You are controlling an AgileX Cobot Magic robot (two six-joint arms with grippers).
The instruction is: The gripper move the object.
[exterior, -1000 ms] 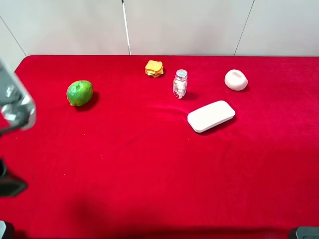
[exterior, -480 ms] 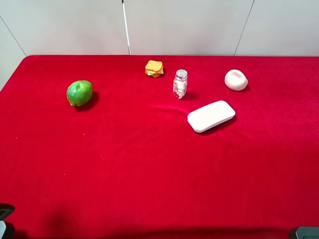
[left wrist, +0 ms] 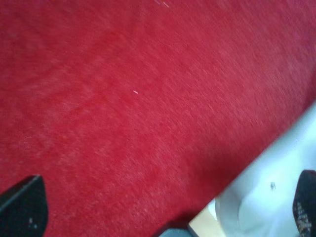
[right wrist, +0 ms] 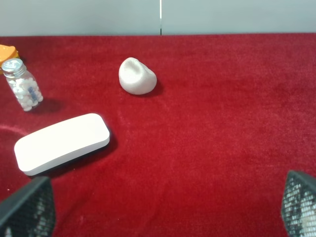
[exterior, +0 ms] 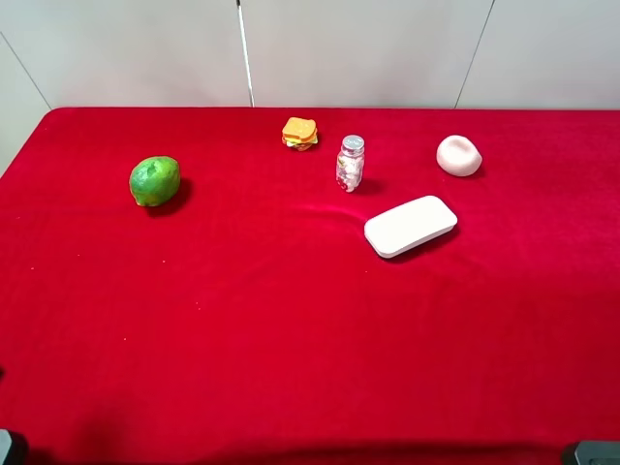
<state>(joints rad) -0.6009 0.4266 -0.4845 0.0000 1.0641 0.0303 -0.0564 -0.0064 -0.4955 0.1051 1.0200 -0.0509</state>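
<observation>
The small clear bottle [exterior: 350,163] with a white cap and pale contents stands upright at the back middle of the red cloth. It also shows in the right wrist view [right wrist: 22,89]. My right gripper [right wrist: 165,197] is open and empty, well short of the bottle, with both dark fingertips [right wrist: 27,207] at the frame's corners. My left gripper [left wrist: 165,197] is open and empty over bare red cloth by the table's edge. In the exterior high view only slivers of the arms show, at the bottom left corner [exterior: 8,448] and bottom right corner [exterior: 591,452].
A green lime [exterior: 155,180] lies at the back left. A small orange sandwich toy [exterior: 299,133] sits just left of the bottle. A flat white case [exterior: 411,226] lies to the bottle's front right, and a white lump [exterior: 458,155] sits farther right.
The left arm, seen at the left edge one second ago, has pulled down and out of the exterior view. The bottle and other things have not moved.
</observation>
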